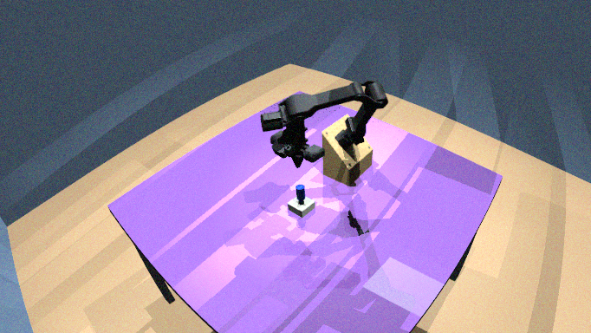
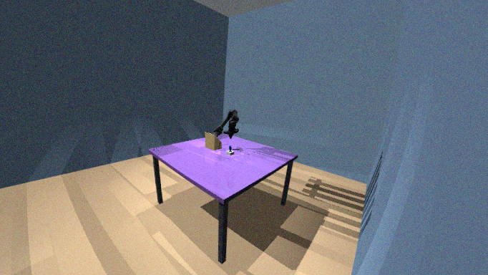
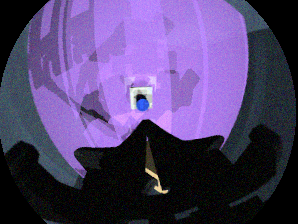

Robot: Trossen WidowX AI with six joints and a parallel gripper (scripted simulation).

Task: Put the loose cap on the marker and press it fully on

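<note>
The blue cap (image 1: 300,193) (image 2: 230,147) (image 3: 142,104) sits upright on top of the marker (image 1: 301,202), whose dark lower part shows just above the holder block. Whether the cap is fully seated is too small to tell. The white holder block (image 1: 300,212) (image 2: 230,153) (image 3: 134,103) stands on the table. My gripper (image 1: 298,165) (image 2: 230,137) (image 3: 145,121) is shut with nothing between its fingertips. It points down above the cap, with a clear gap between the fingertips and the cap.
The purple table (image 1: 182,208) (image 2: 215,175) carries the tan wedge-shaped arm mount (image 1: 334,160) (image 2: 212,141) behind and beside the holder block. A pale square patch (image 1: 403,282) shows near the table's edge in the top view. Dark shadows cross the table.
</note>
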